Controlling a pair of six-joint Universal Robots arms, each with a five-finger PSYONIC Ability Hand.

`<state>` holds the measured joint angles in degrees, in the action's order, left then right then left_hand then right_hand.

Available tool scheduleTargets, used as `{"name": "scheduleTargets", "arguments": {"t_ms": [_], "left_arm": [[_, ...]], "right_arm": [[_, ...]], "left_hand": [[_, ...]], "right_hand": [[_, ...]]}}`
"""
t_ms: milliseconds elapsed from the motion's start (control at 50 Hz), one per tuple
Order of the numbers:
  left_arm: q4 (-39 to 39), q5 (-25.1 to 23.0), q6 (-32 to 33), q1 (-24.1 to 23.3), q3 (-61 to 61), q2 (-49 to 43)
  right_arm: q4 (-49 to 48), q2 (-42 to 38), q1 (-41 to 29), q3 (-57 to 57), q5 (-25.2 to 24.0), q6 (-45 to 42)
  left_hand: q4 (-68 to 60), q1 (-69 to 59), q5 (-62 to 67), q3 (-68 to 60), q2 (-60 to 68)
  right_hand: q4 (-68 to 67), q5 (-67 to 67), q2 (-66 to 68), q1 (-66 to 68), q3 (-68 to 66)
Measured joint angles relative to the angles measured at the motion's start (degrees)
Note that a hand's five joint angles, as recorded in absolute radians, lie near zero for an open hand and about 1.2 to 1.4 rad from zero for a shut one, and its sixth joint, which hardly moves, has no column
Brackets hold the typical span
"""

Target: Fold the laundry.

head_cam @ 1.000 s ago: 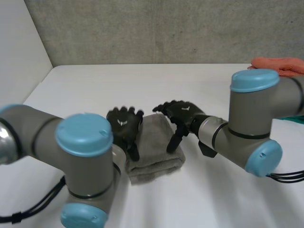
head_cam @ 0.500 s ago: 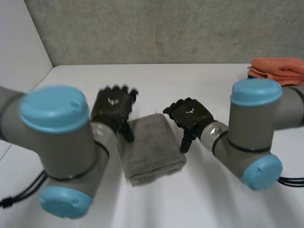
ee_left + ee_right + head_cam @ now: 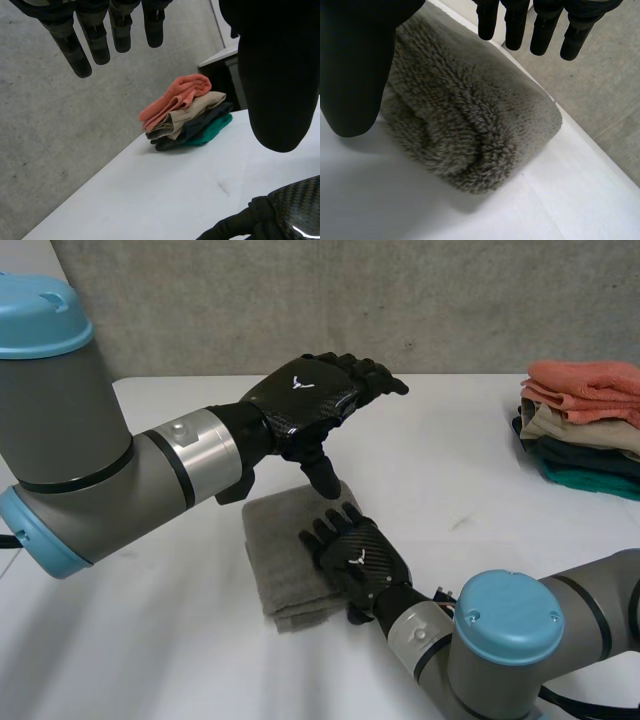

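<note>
1. A white table stands against a grey concrete wall, with two robot arms reaching over it.
2. A grey towel, thick and fluffy, lies folded into a small, layered rectangle. It sits around the middle of the table, roughly midway between the left and right edges.
3. The left hand is raised in the air above the towel's far edge. Its fingers are stretched out straight, the thumb points down, and it holds nothing.
4. The right hand is low over the right part of the towel, close to the towel's near right corner. In the right wrist view its fingers are straight and spread over the towel's top, with the thumb beside the folded edge. The hand is not gripping; I cannot tell whether it touches the cloth.
5. The back of the left hand carries a small white emblem, and the right hand has a matching mark. Neither can be read as letters.
6. A stack of folded clothes sits at the table's right edge, well apart from the towel: orange on top, then tan, dark, and teal at the bottom.
</note>
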<state>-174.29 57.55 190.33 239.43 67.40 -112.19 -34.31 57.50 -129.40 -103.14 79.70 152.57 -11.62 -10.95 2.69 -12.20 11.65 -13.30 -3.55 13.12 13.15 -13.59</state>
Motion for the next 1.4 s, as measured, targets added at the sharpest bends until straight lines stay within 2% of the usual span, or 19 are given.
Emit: {"name": "scheduleTargets", "arguments": {"t_ms": [280, 380, 400, 440, 660, 840, 960, 1080, 1160, 1220, 1400], "left_arm": [[-0.3, 2.1, 0.1, -0.3, -0.1, -1.0], [-0.3, 2.1, 0.1, -0.3, -0.2, -1.0], [-0.3, 2.1, 0.1, -0.3, -0.2, -1.0], [-0.3, 2.1, 0.1, -0.3, -0.4, -0.9], [-0.3, 2.3, 0.0, 0.3, -2.2, -0.2], [-0.3, 3.6, -0.2, 1.4, -5.1, 2.5], [-0.2, 4.4, -0.2, 1.6, -5.4, 3.7], [-0.2, 4.5, -0.2, 1.4, -4.8, 3.8], [-0.2, 4.4, -0.2, 1.3, -4.1, 3.7], [-0.2, 4.4, -0.1, 1.2, -3.5, 3.6], [-0.3, 4.3, 0.0, 1.0, -2.4, 2.9]], "right_arm": [[-4.4, -4.8, 0.1, 5.0, -0.2, -1.5], [-4.3, -6.2, 0.1, 7.7, -0.5, -1.4], [-4.3, -6.5, 0.1, 8.3, -0.8, -1.4], [-4.2, -7.2, 0.1, 9.7, -1.5, -1.3], [-4.2, -5.4, 2.0, 19.9, -2.1, 2.5], [-6.7, -0.7, 11.5, 30.4, -1.1, 9.9], [-12.5, 1.9, 21.5, 35.9, -0.3, 13.7], [-15.3, 0.8, 32.1, 40.4, -1.2, 17.4], [-15.4, -2.6, 40.4, 43.5, -4.8, 21.1], [-14.5, -6.1, 45.6, 45.1, -9.7, 23.9], [-9.0, -19.1, 57.1, 47.5, -29.4, 28.8]], "left_hand": [[0.0, 0.0, 0.0, 0.0, 0.0], [0.0, 0.0, 0.0, 0.0, 0.0], [0.0, 0.0, 0.0, 0.0, 0.0], [0.0, 0.0, 0.0, 0.0, 0.0], [0.0, 0.0, 0.0, 0.0, 0.0], [0.0, -0.1, 0.0, 0.0, 0.0], [0.0, -0.1, 0.0, 0.0, 0.0], [0.0, -0.1, 0.0, 0.0, 0.0], [0.0, -0.1, 0.0, 0.0, 0.0], [0.0, -0.1, 0.0, 0.0, 0.0], [0.0, -0.1, 0.0, 0.0, 0.0]], "right_hand": [[-12.2, -10.9, 12.0, 12.6, -11.8], [-30.8, -28.7, 31.3, 30.3, -30.5], [-40.8, -38.2, 41.4, 38.5, -40.4], [-51.6, -47.9, 51.7, 45.0, -51.0], [-55.1, -48.9, 52.1, 45.0, -52.0], [-55.3, -49.3, 52.1, 45.0, -52.4], [-55.3, -49.3, 52.1, 45.0, -52.4], [-55.3, -49.3, 52.1, 45.0, -52.4], [-55.3, -49.3, 52.1, 45.0, -52.4], [-55.4, -49.3, 52.1, 45.0, -52.7], [-55.5, -50.1, 52.1, 45.0, -52.7]]}}
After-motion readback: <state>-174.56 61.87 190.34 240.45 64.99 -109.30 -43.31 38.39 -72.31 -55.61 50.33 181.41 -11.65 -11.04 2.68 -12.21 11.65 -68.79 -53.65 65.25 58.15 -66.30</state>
